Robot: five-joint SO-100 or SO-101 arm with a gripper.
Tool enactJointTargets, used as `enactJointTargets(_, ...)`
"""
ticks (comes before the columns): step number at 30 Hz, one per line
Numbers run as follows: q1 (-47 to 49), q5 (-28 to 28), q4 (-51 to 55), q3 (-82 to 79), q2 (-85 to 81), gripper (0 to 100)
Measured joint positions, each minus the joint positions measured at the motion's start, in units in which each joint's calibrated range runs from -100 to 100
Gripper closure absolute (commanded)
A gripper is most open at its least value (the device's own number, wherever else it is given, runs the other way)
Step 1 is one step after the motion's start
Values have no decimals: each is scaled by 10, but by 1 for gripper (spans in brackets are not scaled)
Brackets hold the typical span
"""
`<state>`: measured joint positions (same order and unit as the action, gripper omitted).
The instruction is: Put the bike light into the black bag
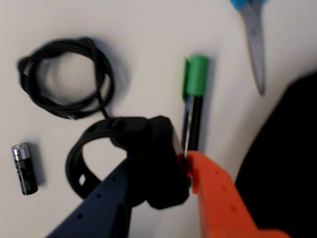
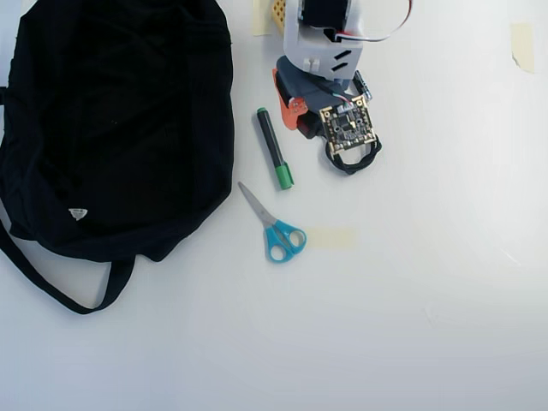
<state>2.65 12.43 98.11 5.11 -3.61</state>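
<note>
My gripper [image 1: 185, 171] is clamped on the bike light [image 1: 156, 158], its strap ring looping out to the left in the wrist view. Beyond it on the plain white table [image 2: 428, 300] lie a battery [image 1: 24, 168], a green-capped marker [image 1: 194, 101], a coiled cable [image 1: 64, 77] and scissors [image 2: 272, 227]. The black bag [image 2: 120, 120] sits farther left in the overhead view.

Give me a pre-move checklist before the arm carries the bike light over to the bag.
1. Claw shut on bike light: ok, body pinched between the fingers.
2. Strap ring free of the coiled cable: cannot tell, they overlap in the wrist view.
3. Light lifted off the table: ok.
4. Path to black bag: ok, marker and scissors lie between but lower than the light.
5. Bag opening accessible: ok, opening visible from overhead.
</note>
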Motion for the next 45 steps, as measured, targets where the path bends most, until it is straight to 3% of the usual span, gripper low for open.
enactJointTargets(10, -112, 2, 0, -92, -136, 98)
enactJointTargets(20, -281, -3, -4, -94, -144, 98)
enactJointTargets(28, -429, -14, -173, -95, -145, 98)
enactJointTargets(36, -572, -39, -364, -95, 7, 97)
enactJointTargets(41, -583, -67, -378, -94, 116, 87)
enactJointTargets(45, -585, -79, -379, -95, 155, 86)
